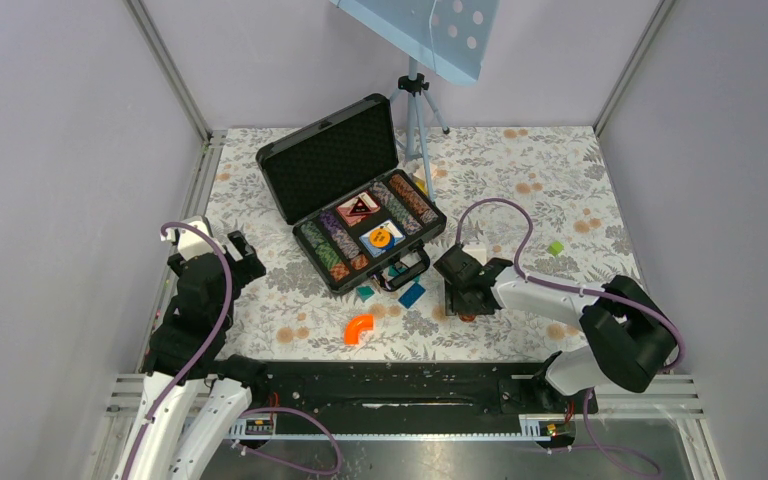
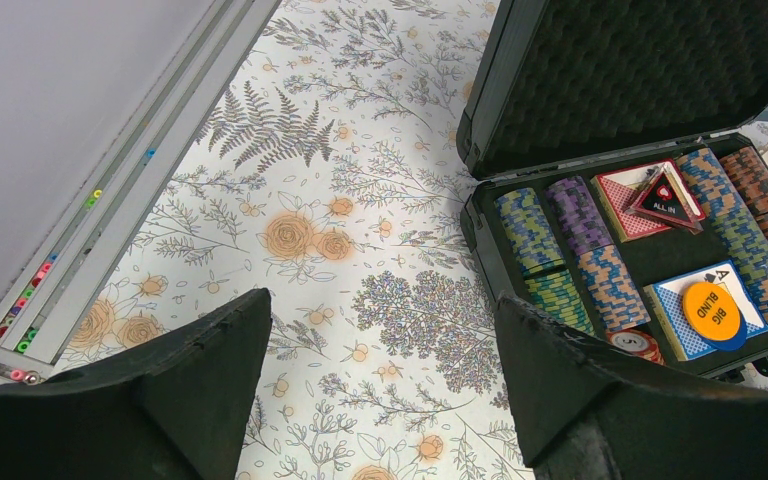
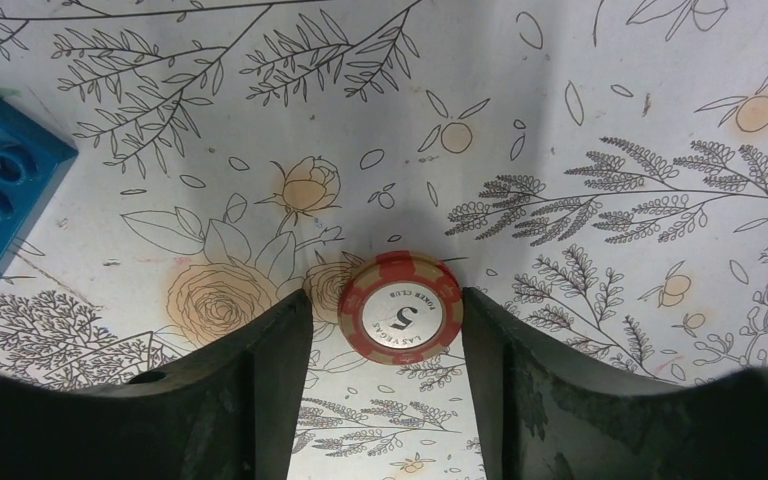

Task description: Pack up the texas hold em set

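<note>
Right arm reaches low toward centre frame, wrist pitched down. My right fingers (image 3: 240, 400) straddle a red chip (image 3: 400, 320) lying flat on the floral counter (image 3: 610, 100). They're partly spread, not clamped, with a gap on the chip's left side. The chip is round with a striped rim and a "5" on its face. Blue studded block (image 3: 0, 200) at left edge. Left arm is folded at frame left, my left fingers (image 2: 200, 390) wide, empty. Farther up, the briefcase (image 1: 332, 160) stands open: egg-crate foam lid, striped chip rows (image 2: 580, 240), red deck (image 2: 625, 205) and blue deck (image 2: 675, 320) inside.
</note>
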Tool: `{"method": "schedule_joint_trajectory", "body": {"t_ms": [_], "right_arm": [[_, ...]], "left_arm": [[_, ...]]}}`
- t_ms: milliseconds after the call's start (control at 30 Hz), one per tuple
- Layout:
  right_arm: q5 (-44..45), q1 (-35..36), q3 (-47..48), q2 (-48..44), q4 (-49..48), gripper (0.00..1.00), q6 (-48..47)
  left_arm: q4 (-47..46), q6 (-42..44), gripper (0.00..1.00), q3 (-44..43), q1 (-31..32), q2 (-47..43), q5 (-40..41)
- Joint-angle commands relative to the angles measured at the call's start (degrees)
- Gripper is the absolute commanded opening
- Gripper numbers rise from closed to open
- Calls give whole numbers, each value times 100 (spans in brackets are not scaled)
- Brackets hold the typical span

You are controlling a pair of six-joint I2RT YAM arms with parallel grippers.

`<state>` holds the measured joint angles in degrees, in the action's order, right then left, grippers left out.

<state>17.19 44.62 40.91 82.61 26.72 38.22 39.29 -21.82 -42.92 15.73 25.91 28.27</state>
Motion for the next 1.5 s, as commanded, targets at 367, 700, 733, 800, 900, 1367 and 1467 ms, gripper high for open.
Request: {"method": "schedule_joint_trajectory", "body": {"t_ms": [367, 700, 733, 800, 900, 1367, 1467], "right_arm": [[11, -35, -147, -69, 509, 58, 282], [73, -33, -133, 3, 509, 48, 300], [69, -39, -121, 17, 509, 45, 294], [61, -35, -123, 16, 502, 35, 288], [77, -39, -119, -56, 489, 11, 269], [230, -36, 495, -483, 749, 0, -279], [168, -38, 543, -570, 751, 0, -342]], "left_arm": [[-229, 73, 81, -3, 17, -39, -59], [-228, 80, 81, 2, 14, -57, -53], [-227, 82, 82, 2, 18, -57, -56], [-228, 82, 82, 3, 18, -58, -65], [-216, 75, 81, 2, 14, -54, -84], [-73, 29, 81, -157, 18, 9, -329], [-52, 14, 81, -194, 18, 28, -415]]}}
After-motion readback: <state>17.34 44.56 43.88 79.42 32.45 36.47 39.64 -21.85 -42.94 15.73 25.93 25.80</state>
